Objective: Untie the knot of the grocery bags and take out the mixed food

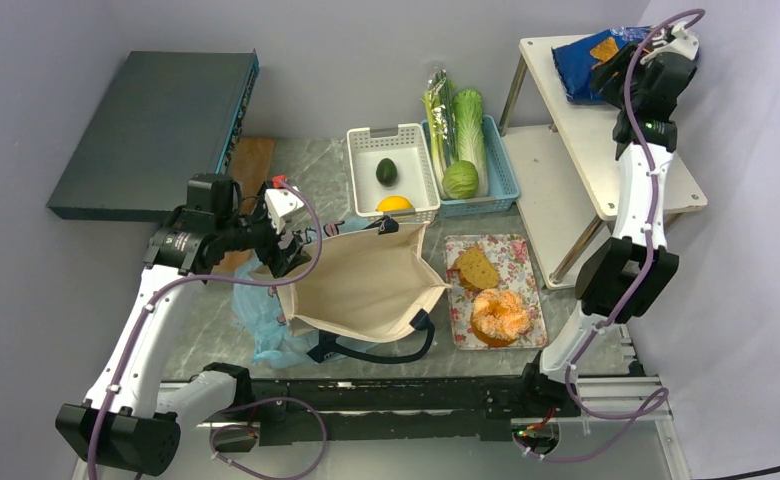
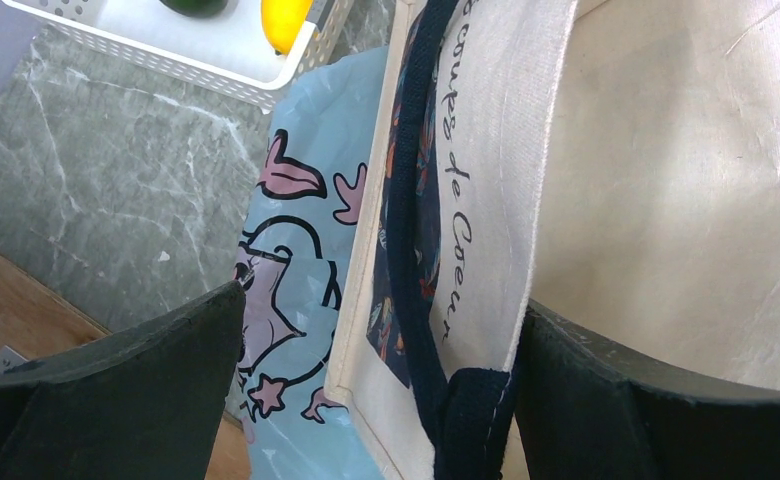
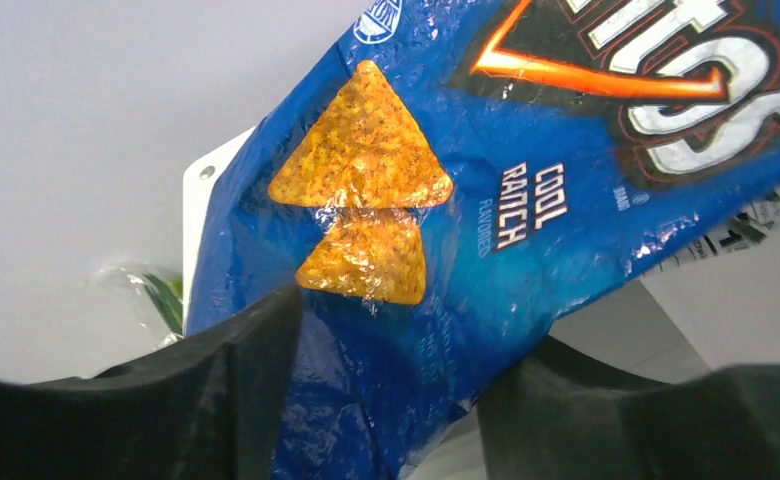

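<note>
Left gripper point(image 2: 378, 300) jaws spread wide, straddling the canvas tote point(image 2: 486, 150) rim and strap, not clamping. Right gripper point(image 3: 406, 330) jaws flank the blue chip bag point(image 3: 526, 150) at the white shelf point(image 1: 576, 140); gripped or let go, can't tell. Light-blue plastic bag point(image 1: 266, 330) lies crumpled at the tote's left side, partly under it. Bread point(image 1: 476, 268) and doughnut point(image 1: 501, 315) sit on the floral tray point(image 1: 518, 255)
</note>
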Tool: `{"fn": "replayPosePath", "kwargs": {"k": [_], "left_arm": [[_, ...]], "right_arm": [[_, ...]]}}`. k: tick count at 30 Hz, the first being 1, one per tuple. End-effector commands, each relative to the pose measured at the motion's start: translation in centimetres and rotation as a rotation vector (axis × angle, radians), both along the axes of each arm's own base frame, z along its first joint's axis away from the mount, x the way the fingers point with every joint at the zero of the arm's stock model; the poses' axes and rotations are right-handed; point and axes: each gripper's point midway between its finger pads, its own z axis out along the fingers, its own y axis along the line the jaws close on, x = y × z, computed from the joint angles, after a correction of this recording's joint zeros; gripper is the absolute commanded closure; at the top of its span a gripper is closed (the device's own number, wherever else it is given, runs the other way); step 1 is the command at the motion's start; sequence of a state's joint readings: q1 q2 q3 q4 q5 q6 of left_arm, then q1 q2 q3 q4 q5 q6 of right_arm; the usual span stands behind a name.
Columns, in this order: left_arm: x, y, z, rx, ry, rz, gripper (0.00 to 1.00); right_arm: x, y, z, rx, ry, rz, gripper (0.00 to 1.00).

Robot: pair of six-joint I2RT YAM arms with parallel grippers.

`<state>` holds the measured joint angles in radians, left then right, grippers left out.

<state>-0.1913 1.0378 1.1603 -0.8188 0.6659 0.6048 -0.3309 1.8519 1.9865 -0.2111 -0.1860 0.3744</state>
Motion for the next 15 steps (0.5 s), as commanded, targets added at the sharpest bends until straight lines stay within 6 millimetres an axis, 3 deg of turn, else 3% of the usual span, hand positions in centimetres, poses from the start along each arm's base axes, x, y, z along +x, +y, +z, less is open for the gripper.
{"fn": "replayPosePath", "kwargs": {"k": [1, 4, 8, 12, 15], "left_arm": [[0.2, -0.4, 1.0, -0.032, -0.025, -0.008, 0.03], [0.1, -0.4, 1.0, -0.032, -0.027, -0.007, 0.03], [-0.1, -0.2, 0.8, -0.023, -0.031, -0.01, 0.03], [-0.3, -0.2, 0.6, -0.015, -0.031, -0.015, 0.03], [-0.4, -0.2, 0.4, -0.013, -0.026, -0.022, 0.03]], "right_arm": [[-3.4, -0.2, 5.5, -0.062, -0.092, -0.051, 0.3], [-4.8, -0.2, 5.9, -0.062, -0.084, -0.07, 0.21], [-6.7, 0.6, 6.7, -0.051, -0.079, -0.066, 0.2], [-8.2, 2.7, 7.9, -0.073, -0.094, 0.017, 0.36], [-8.1, 5.6, 9.2, -0.166, -0.125, 0.115, 0.42]]}}
